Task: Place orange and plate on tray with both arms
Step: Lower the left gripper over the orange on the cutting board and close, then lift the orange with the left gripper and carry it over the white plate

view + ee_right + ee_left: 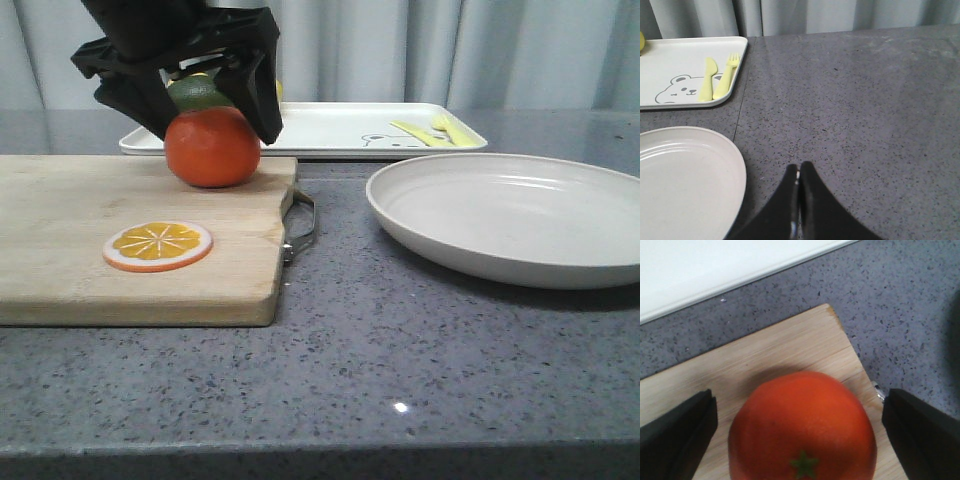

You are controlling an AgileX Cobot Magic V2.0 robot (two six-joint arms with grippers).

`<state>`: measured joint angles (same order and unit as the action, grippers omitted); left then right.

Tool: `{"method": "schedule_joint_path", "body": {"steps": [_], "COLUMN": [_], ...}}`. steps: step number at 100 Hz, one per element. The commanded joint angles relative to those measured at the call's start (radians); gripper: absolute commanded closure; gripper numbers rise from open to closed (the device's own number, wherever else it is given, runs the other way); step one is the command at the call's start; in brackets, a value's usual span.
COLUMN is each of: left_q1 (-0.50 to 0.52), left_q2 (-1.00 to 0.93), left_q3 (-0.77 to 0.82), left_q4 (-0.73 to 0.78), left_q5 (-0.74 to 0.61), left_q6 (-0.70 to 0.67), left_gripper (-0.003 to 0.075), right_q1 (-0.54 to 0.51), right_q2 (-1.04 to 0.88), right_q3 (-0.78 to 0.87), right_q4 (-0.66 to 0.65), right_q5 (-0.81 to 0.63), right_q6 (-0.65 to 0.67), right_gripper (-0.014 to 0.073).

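At upper left, the left gripper's [212, 118] spread fingers straddle the round orange fruit [212, 147], apparently untouched; the right gripper's [799, 176] fingers are clenched.

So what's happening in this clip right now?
The left gripper is down over the orange, which sits on the wooden cutting board; its fingers straddle the fruit with gaps on both sides, so no grasp yet. The right gripper is shut, above bare counter beside the plate, holding nothing. The plate rests on the counter, and the tray behind carries a yellow knife and fork.
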<state>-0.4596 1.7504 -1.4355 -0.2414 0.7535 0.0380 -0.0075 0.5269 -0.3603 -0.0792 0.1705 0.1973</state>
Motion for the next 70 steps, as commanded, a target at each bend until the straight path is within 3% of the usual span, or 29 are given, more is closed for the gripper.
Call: {"method": "schedule_joint_path", "body": {"steps": [1,35,52,70], "left_q1": [-0.008,-0.008,-0.05,-0.167], "left_q2": [-0.047,-0.047,-0.047,-0.028], "left_q3": [-0.035,-0.04,-0.088,-0.16], "left_q4": [-0.02,-0.027,-0.035,-0.035], "left_q5": [-0.036,-0.034,-0.017,-0.029], "left_q6": [0.003,0.003,0.005,0.005], "left_gripper": [0.0107,0.0388,0.0426,0.0426], "right_q1": [-0.006,-0.006,-0.006,-0.006], "right_q2": [0.009,0.009,0.009,0.009], "right_q3": [-0.04,-0.04,-0.04,-0.04], "right_q4": [-0.015,-0.015,-0.015,-0.015], "right_q5": [-0.071,-0.07,-0.069,-0.068], "right_q6": [-0.004,-0.004,-0.004,-0.004], "right_gripper": [0.0657,0.0657,0.0657,0.0657]}}
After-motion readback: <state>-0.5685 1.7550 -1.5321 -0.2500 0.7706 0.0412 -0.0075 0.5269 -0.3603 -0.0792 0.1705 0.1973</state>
